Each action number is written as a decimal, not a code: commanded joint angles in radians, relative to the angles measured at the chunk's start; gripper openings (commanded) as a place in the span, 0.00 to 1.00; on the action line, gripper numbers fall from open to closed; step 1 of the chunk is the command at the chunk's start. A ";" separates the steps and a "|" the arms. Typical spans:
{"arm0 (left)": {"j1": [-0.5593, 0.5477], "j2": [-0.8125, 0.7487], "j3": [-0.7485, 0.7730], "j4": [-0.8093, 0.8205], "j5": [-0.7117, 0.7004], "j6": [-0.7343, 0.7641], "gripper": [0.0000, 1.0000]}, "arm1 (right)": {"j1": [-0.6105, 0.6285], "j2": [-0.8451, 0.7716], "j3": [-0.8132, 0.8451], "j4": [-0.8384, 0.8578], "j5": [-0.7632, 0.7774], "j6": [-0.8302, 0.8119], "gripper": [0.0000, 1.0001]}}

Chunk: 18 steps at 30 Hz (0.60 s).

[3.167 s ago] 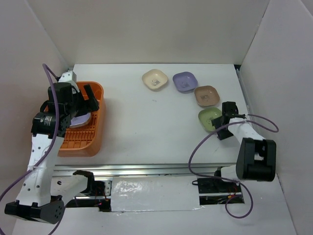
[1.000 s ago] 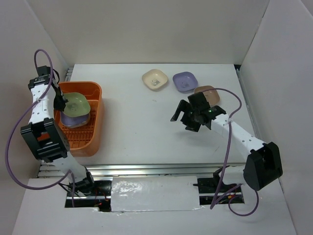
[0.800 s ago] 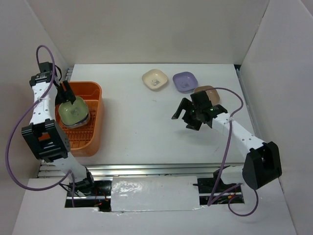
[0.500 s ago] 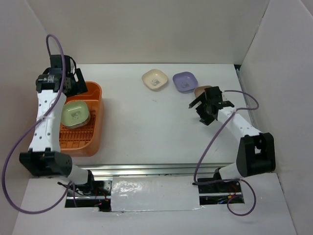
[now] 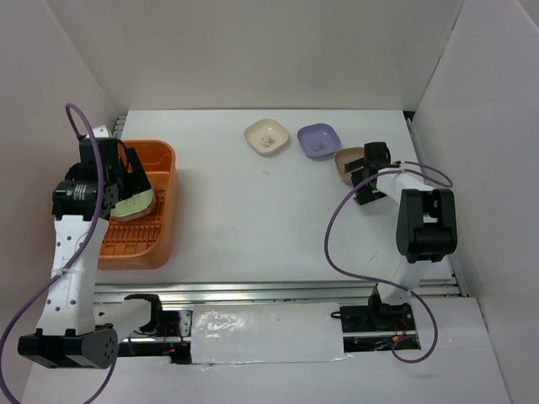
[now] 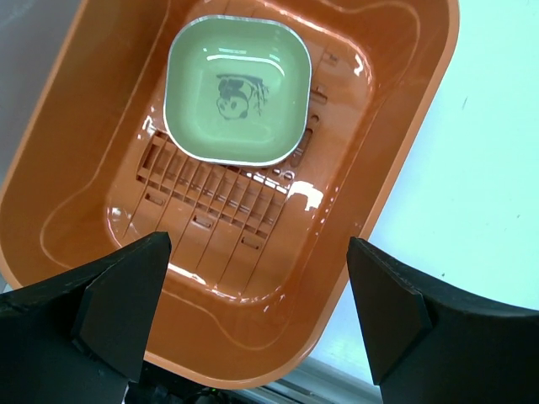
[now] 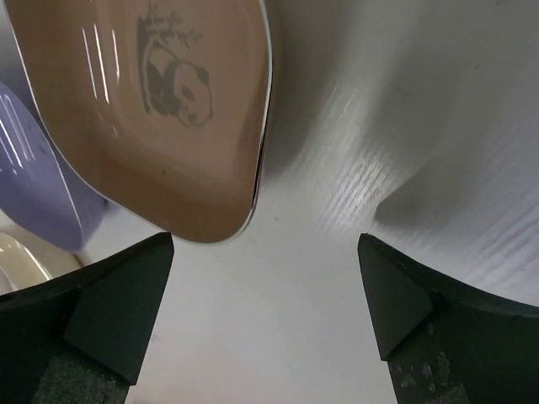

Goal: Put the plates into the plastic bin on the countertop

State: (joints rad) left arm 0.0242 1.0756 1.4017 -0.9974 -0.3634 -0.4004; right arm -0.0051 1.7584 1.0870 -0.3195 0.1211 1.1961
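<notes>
The orange plastic bin [image 5: 150, 231] stands at the left of the white countertop [image 5: 253, 219]. A green plate [image 6: 238, 91] lies flat around its middle, also seen from above [image 5: 136, 203]. My left gripper [image 6: 257, 316] hangs open and empty above the bin [image 6: 253, 320], over it in the top view [image 5: 130, 178]. A cream plate [image 5: 267, 136], a lavender plate [image 5: 318, 140] and a brown plate [image 5: 344, 161] lie at the back right. My right gripper [image 7: 261, 311] is open and empty, just beside the brown plate [image 7: 160, 101]; it partly covers it from above [image 5: 365, 178].
White wall panels [image 5: 253, 50] close in the countertop at the back and both sides. The lavender plate [image 7: 34, 185] and the cream plate [image 7: 13, 261] show at the left edge of the right wrist view. Metal rails [image 5: 253, 290] run along the near edge.
The green plate has gone from the right of the countertop and now lies in the bin. My left gripper has shifted a little left over the bin. My right gripper has drawn back to the brown plate.
</notes>
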 commanded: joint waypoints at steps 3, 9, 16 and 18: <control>-0.043 -0.037 -0.033 0.060 -0.010 -0.018 0.99 | -0.062 0.030 0.027 0.060 0.012 0.066 0.96; -0.043 0.003 0.008 0.045 0.067 0.023 0.99 | -0.088 0.188 0.237 -0.174 0.008 0.053 0.64; -0.084 0.200 0.230 -0.067 0.121 0.028 0.99 | -0.088 0.126 0.235 -0.265 0.028 0.057 0.00; -0.127 0.279 0.316 -0.095 0.133 0.034 0.99 | -0.043 0.024 0.186 -0.282 0.087 0.020 0.00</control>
State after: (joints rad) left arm -0.0513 1.2896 1.6245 -1.0466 -0.2783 -0.3908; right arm -0.0872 1.9171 1.2919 -0.4980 0.1318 1.2480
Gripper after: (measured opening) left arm 0.993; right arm 0.018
